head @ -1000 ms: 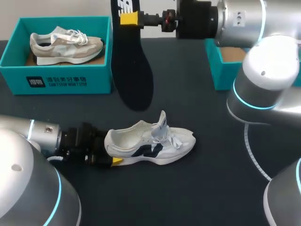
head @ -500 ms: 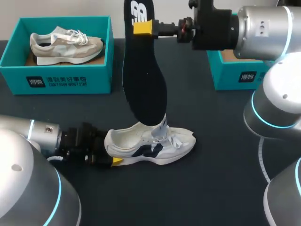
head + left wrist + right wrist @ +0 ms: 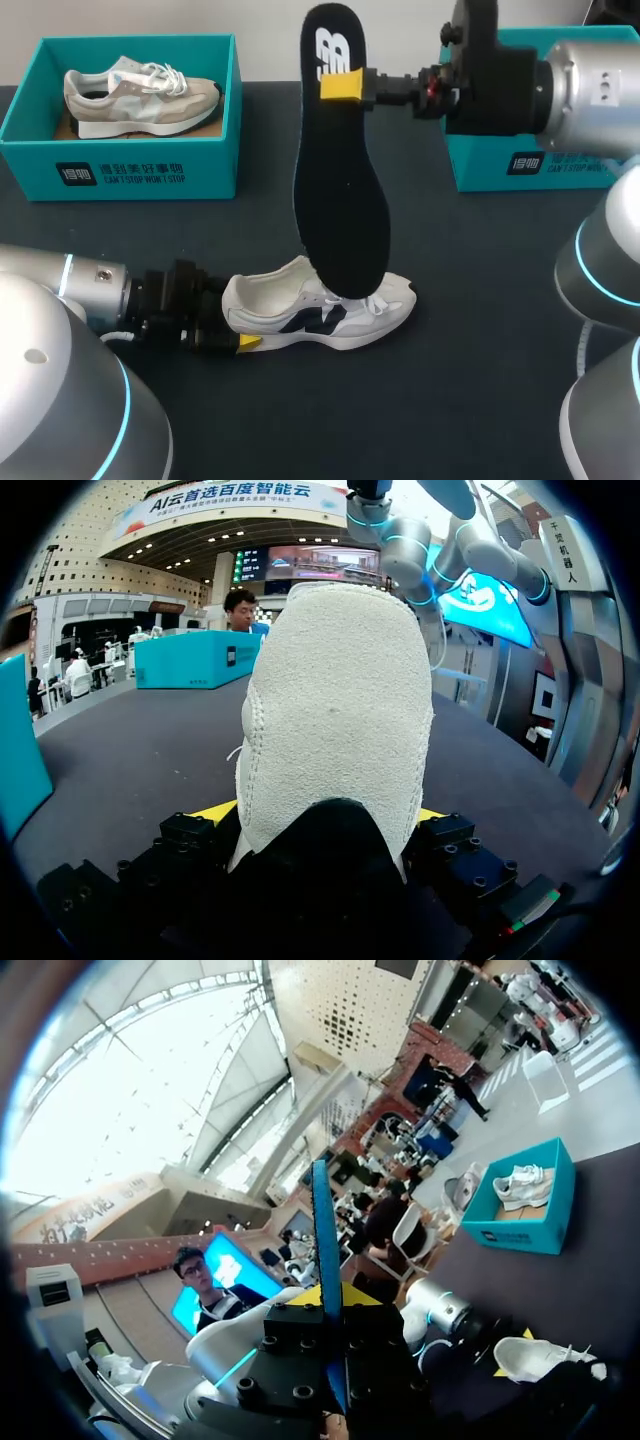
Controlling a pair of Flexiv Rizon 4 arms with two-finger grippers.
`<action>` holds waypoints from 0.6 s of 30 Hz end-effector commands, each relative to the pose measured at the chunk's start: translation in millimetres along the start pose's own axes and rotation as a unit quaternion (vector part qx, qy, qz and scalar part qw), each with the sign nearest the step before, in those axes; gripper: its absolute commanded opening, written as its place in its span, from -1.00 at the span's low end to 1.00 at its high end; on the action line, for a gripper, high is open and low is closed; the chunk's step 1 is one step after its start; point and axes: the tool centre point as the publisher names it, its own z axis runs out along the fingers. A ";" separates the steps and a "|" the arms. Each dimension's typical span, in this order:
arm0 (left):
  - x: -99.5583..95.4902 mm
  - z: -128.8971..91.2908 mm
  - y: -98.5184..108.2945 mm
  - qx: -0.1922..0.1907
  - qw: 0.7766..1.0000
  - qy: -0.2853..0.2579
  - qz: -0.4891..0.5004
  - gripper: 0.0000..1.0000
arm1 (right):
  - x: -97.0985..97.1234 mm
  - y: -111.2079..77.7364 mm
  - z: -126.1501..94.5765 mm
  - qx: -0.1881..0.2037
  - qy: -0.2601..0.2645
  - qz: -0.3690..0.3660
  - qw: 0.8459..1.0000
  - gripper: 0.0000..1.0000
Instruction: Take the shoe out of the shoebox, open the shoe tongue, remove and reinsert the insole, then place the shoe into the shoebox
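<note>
A white shoe [image 3: 330,312] with dark side markings lies on its sole on the dark table, toe to the right. My left gripper [image 3: 240,325] sits at its heel, with the heel [image 3: 335,710] filling the gap between the fingers and both yellow tips against it. My right gripper [image 3: 342,85] is shut on a black insole [image 3: 345,210] near the heel end. The insole hangs down, and its toe end covers the shoe's tongue and laces. Seen from the right wrist, the insole [image 3: 325,1250] shows edge-on between the fingers of the right gripper [image 3: 330,1295].
A teal shoebox [image 3: 120,175] at the back left holds a beige shoe [image 3: 140,95]. A second teal box [image 3: 500,165] stands at the back right, partly behind my right arm. Bare table lies in front of and to the right of the white shoe.
My right arm has carried the insole rightward and toward the shoe; its lower end, earlier just behind the shoe, now hangs over the tongue. Left arm and shoe are unmoved.
</note>
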 end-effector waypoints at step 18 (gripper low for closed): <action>-5.0 6.0 6.3 -0.001 1.000 0.000 0.000 -1.00 | 4.4 -16.4 -37.7 0.003 -0.008 0.012 1.000 -1.00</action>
